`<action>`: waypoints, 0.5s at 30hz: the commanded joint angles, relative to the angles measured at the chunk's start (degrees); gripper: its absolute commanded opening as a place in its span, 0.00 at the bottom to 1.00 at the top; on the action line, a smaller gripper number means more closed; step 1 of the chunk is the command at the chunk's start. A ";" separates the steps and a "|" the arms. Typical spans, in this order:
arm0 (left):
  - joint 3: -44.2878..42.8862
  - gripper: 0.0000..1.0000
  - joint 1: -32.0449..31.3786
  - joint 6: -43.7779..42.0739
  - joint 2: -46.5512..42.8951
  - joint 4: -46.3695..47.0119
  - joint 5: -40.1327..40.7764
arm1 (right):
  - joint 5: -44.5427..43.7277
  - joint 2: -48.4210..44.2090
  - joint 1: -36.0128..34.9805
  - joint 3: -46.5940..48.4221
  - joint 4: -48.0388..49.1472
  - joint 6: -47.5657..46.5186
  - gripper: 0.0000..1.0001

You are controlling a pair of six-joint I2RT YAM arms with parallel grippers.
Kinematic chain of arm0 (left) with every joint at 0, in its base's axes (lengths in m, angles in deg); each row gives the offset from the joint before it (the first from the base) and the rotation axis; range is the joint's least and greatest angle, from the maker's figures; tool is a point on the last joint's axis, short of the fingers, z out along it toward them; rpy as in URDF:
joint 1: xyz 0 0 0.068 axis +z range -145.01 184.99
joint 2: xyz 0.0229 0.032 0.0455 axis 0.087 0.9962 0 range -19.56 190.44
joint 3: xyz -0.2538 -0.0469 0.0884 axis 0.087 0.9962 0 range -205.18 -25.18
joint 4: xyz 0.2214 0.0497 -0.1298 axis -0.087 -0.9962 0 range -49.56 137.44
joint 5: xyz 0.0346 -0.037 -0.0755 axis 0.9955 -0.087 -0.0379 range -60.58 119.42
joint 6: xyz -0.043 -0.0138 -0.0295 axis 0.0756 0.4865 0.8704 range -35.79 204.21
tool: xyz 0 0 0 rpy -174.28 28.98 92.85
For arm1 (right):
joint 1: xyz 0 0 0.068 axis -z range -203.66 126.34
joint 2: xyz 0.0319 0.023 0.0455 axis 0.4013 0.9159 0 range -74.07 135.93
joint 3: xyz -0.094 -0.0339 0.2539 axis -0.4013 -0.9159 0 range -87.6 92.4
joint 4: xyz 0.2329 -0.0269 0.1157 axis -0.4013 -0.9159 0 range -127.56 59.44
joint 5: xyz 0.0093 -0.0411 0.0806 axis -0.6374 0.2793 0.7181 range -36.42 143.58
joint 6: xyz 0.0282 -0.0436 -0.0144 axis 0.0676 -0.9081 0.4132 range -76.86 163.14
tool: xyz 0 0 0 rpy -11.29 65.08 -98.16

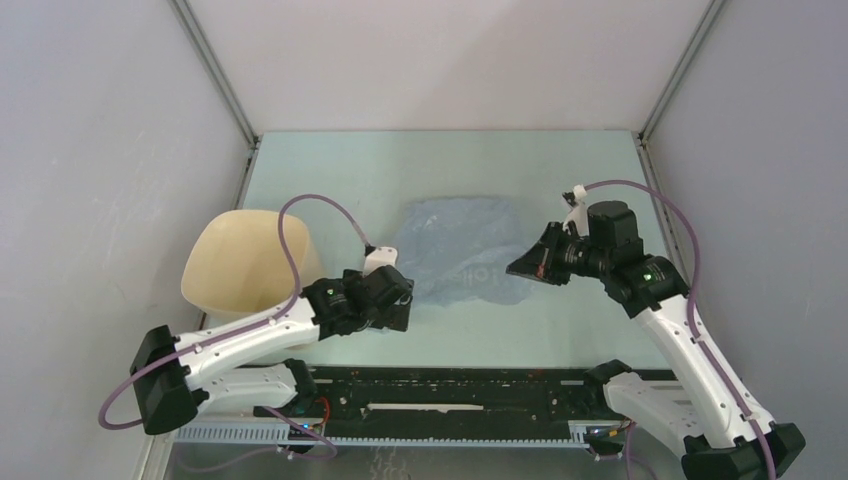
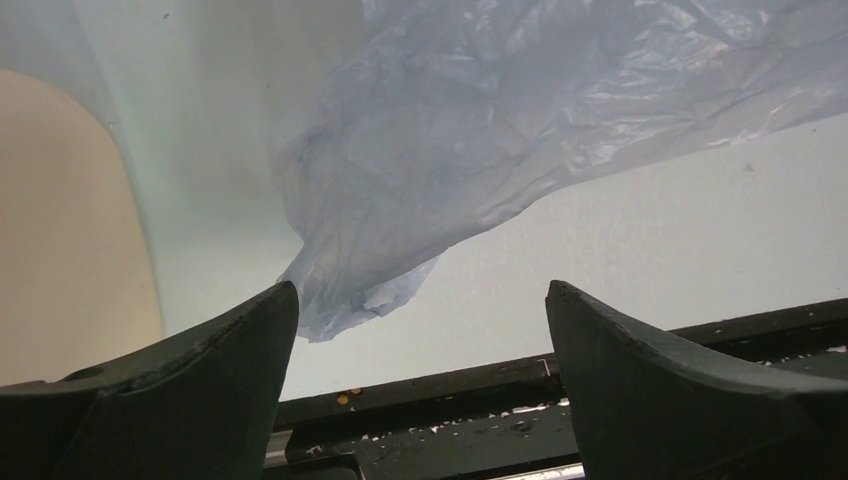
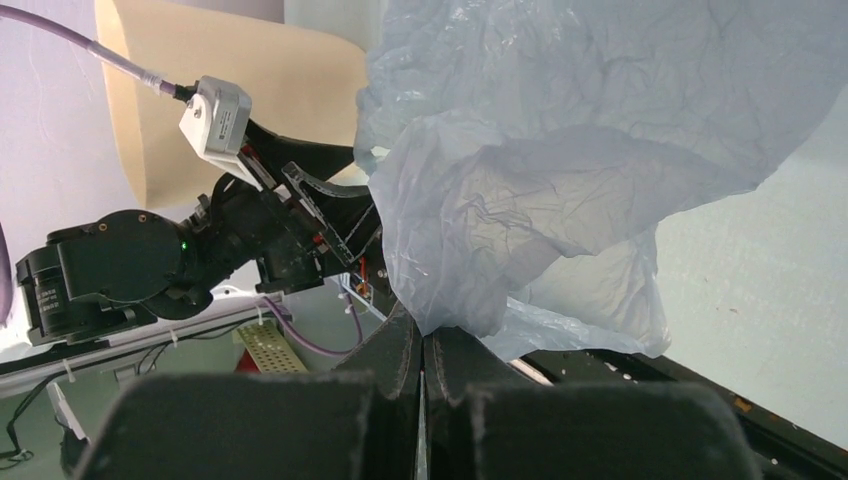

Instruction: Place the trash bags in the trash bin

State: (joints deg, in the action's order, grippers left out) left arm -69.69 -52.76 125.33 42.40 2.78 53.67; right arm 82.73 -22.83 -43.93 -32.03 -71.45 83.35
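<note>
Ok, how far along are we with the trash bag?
Done: the right gripper is shut on an edge of the trash bag. In hand: the left gripper is open, facing the bag's near corner. Left: the bag lies wholly outside the trash bin.

Eyes on the print now, and there's just one candidate. From the top view, the trash bag (image 1: pixel 460 240) carries a short row of faint pale lettering (image 1: pixel 487 276) on its near part, close to the edge facing the arms. A few rounded characters sit side by side, but they're washed out and blurred, so I can't spell them. In both wrist views the film shows only wrinkles and shine. No brand, number or label reads anywhere.
</note>
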 commanded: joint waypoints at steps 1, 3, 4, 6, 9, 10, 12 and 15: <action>-0.76 0.99 -0.42 1.66 -3.92 -2.88 4.22 | 1.92 -2.44 2.10 -0.77 1.24 0.51 0.00; -1.30 1.00 -0.43 2.09 -8.45 -4.45 4.88 | 2.25 -3.00 3.06 -1.27 1.08 0.20 0.00; -1.37 1.00 -0.43 2.05 -10.30 -4.67 4.84 | 2.47 -3.19 3.48 -1.52 1.09 0.01 0.00; -0.80 1.00 -0.38 2.23 -12.60 -4.93 5.21 | 3.19 -3.46 4.29 -2.10 1.07 -0.08 0.00; 0.52 1.00 -0.32 1.45 -12.01 -4.45 5.54 | 3.95 -3.87 5.42 -2.47 0.74 -0.30 0.00; 1.12 1.00 -0.14 1.27 -11.13 -3.78 5.13 | 4.13 -4.08 5.62 -2.42 0.62 -0.35 0.00; 2.09 0.99 0.18 0.17 -9.06 -0.52 3.16 | 4.02 -4.43 5.87 -2.55 0.16 -0.48 0.00; 5.00 0.94 0.82 0.67 -5.45 5.00 1.90 | 3.79 -5.20 6.14 -3.52 0.03 -0.32 0.00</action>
State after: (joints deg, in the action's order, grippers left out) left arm -68.73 -52.72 126.18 32.67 0.79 56.38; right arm 85.59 -26.26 -38.40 -34.52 -71.58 83.31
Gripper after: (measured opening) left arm 0.966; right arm 0.006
